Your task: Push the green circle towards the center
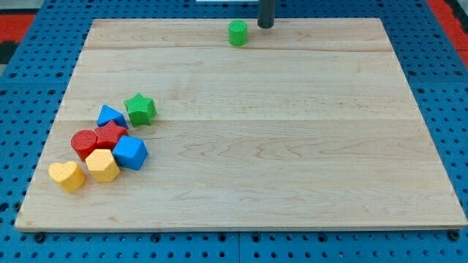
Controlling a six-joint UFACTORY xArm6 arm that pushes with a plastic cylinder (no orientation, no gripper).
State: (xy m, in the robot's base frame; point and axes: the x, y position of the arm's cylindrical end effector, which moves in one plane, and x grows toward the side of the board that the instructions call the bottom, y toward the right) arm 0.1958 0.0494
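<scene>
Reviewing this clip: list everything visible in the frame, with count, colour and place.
green circle: 1, green, view's top edge of board, near middle
green star: 1, green, view's left, top of cluster
blue block: 1, blue, left of the star
red blocks: 2, red, cluster middle
blue cube: 1, blue, cluster's right
yellow hexagon: 1, yellow, cluster bottom
yellow heart: 1, yellow, bottom left
wooden board: 1, light wood
pegboard: blue, surrounding
my tip: 1, dark, right of green circle, a small gap between

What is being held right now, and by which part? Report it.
Nothing is held. My tip is a bare rod end near the view's top edge, just right of the green circle, with a small gap between them.
</scene>
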